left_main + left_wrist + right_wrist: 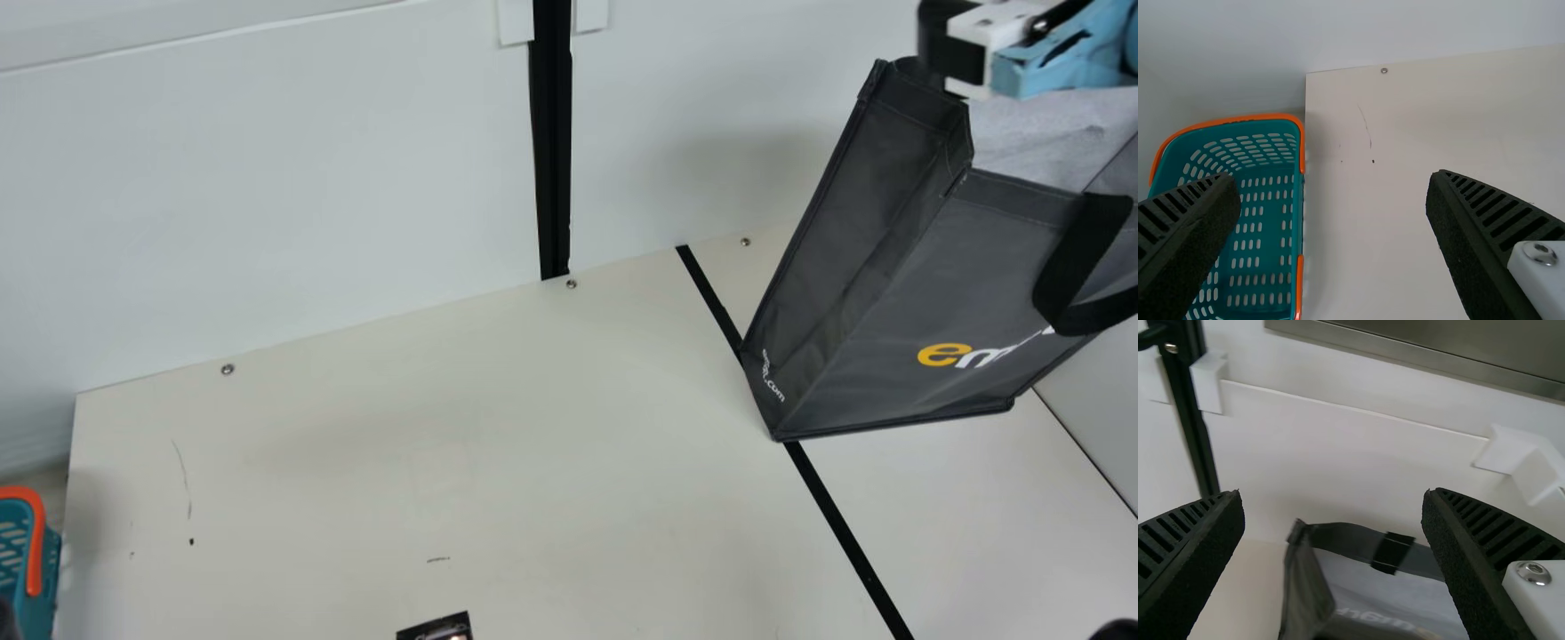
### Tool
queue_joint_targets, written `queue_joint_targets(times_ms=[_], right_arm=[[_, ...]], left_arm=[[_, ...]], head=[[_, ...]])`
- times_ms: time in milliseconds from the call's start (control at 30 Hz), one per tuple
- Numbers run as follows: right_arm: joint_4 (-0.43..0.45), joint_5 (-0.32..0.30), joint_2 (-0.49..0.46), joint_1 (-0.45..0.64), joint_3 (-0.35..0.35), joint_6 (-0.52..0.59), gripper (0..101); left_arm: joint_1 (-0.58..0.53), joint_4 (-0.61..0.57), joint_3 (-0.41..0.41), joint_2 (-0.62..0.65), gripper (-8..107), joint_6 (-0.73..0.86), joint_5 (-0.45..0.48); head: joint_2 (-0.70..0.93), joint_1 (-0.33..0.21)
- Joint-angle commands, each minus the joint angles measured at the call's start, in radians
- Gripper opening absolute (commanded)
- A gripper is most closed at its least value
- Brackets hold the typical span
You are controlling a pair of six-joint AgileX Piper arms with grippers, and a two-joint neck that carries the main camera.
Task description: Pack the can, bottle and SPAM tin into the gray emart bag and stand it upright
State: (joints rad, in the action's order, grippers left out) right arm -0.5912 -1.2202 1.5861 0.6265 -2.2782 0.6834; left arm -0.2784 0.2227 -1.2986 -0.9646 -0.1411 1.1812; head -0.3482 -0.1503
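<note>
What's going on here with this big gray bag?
Two robot arms are on a job of packing groceries into the gray bag, which sits mouth up on the table. The right gripper is open by the bag's top, apparently holding nothing. The left gripper is also open and empty, above the table's left end near a teal basket. I can't tell whether any groceries are already inside the bag.

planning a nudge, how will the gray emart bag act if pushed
The gray emart bag looks like thin fabric, so its walls would probably buckle where pressed. Its tall, seamed sides suggest it might tip if pushed high up. The drooping handle loop may swing or snag.
</note>
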Motion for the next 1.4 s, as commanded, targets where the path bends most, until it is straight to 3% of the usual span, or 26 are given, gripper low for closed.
queue_joint_targets(times_ms=[0, 333, 800, 1367], right_arm=[[0.014, 0.000, -0.005, -0.055, 0.005, -0.008, 95], [0.083, 0.026, -0.057, -0.233, 0.107, -0.045, 95], [0.160, 0.115, -0.183, -0.440, 0.422, -0.110, 95], [0.220, 0.214, -0.289, -0.575, 0.739, -0.204, 95]], left_arm=[[0.000, 0.000, 0.000, 0.000, 90, 0.000, 0.000], [0.000, 0.000, 0.000, 0.000, 90, 0.000, 0.000], [0.000, 0.000, 0.000, 0.000, 90, 0.000, 0.000], [0.000, 0.000, 0.000, 0.000, 90, 0.000, 0.000]], head=[[-0.001, -0.024], [-0.001, -0.024], [-0.001, -0.024], [-0.001, -0.024]])
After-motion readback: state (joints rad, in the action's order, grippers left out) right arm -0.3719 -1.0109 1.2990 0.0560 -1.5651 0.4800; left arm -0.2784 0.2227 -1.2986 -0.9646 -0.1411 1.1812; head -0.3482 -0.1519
